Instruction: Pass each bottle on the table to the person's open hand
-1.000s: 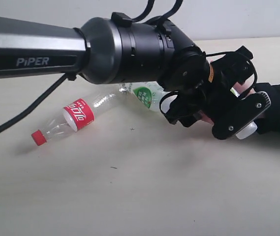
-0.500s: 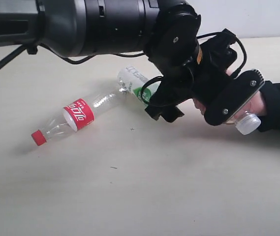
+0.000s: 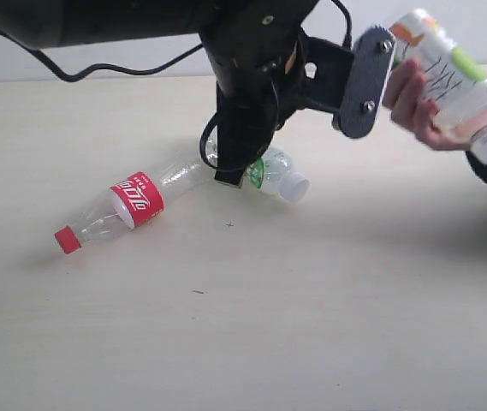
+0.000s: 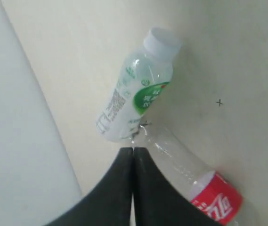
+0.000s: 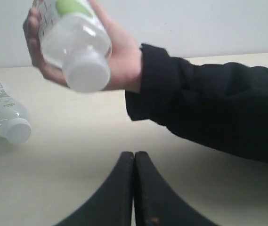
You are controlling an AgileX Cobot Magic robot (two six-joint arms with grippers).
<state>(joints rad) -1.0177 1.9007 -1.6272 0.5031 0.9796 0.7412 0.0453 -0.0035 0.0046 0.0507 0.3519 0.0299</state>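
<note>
The person's hand (image 3: 410, 94) is raised at the right and holds a white tea-label bottle (image 3: 448, 77) with a white cap; the right wrist view shows this bottle (image 5: 75, 42) cap-first. The white-green bottle (image 3: 270, 171) lies on the table (image 3: 269, 325), its base touching the clear red-label bottle (image 3: 136, 199). My left gripper (image 3: 228, 178) hangs shut and empty high above the bottles on the table; in the left wrist view the gripper (image 4: 133, 149) points at the white-green bottle (image 4: 141, 89) and the clear bottle (image 4: 176, 155). My right gripper (image 5: 134, 153) is shut and empty, well above the table. No yellow-green bottle is in view.
The left arm's thick black body (image 3: 140, 17) spans the top of the exterior view and hides the table behind it. The person's black sleeve (image 5: 209, 108) reaches in from the right. A pale wall (image 4: 16, 141) runs along the table's far edge.
My left gripper has moved away from the white bottle and swung back left, over the bottles lying on the table. The hand has risen with that bottle.
</note>
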